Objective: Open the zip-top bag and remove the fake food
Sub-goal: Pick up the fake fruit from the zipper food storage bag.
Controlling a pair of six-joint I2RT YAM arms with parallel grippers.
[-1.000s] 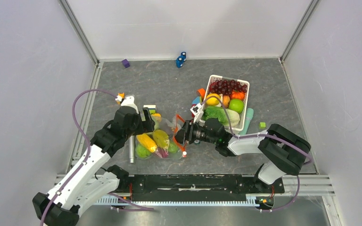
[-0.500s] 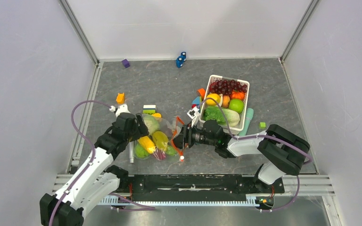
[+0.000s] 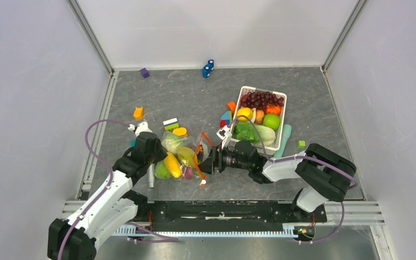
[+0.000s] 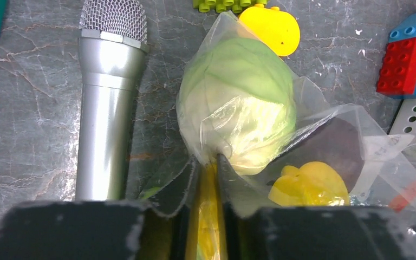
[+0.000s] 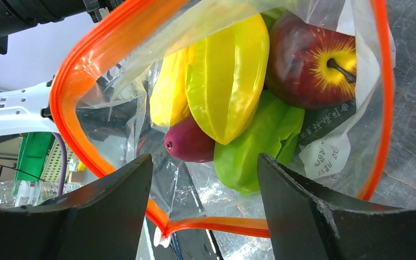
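Bag (image 3: pixel 187 160) lies between my two grippers, its orange zipper (image 5: pixel 76 70) parted into a loop and the food still inside. The cabbage (image 4: pixel 235 103) sits just ahead of the left jaws, the starfruit (image 5: pixel 230 76) and apple (image 5: pixel 311 59) ahead of the right ones. A second ago the left gripper (image 4: pixel 207 162) stood wide. Now it has narrowed onto the film at the bag's closed end. The right gripper (image 5: pixel 203 165) has widened at the mouth, holding nothing. I judge the bag anchored, so I can start reaching in for food.
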